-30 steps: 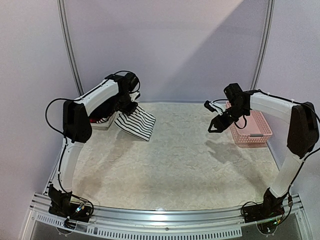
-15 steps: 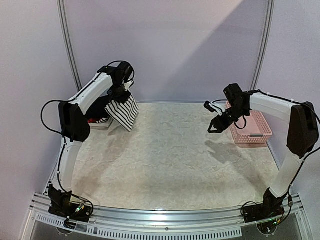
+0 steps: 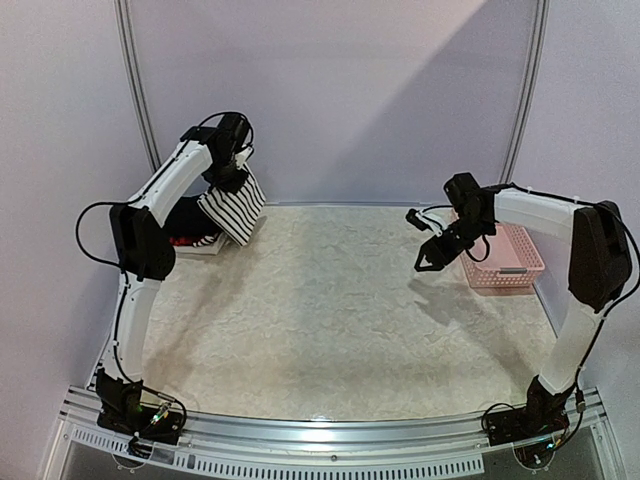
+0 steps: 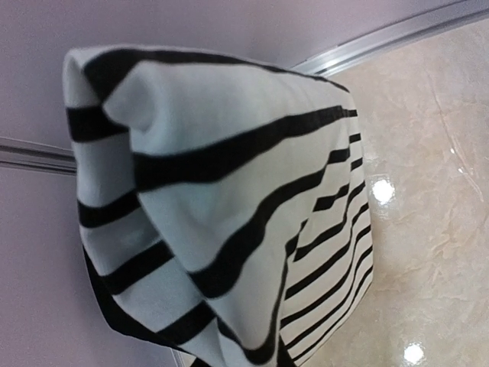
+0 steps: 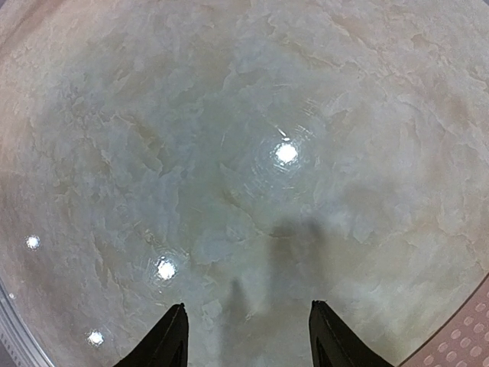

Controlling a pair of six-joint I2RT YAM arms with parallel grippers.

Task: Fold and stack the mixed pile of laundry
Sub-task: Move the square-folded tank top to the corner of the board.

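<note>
My left gripper [image 3: 232, 178] is shut on the black-and-white striped tank top [image 3: 234, 208] and holds it folded and hanging in the air at the back left. The top fills the left wrist view [image 4: 229, 206] and hides the fingers. Under and behind it a stack lies on the table: a black garment [image 3: 190, 215] with a bit of red-and-black plaid [image 3: 182, 240] at its edge. My right gripper [image 3: 428, 258] is open and empty above the bare table, left of the basket; its two fingertips [image 5: 170, 336] show over the marble top.
A pink perforated basket [image 3: 505, 258] stands at the right edge of the table, its corner in the right wrist view [image 5: 458, 348]. A metal rail [image 4: 397, 34] runs along the back wall. The table top [image 3: 340, 320] is pale marble.
My left gripper lifted the striped top off the table and carried it left and back, over the stack; the top now hangs bunched. The right gripper stayed almost still.
</note>
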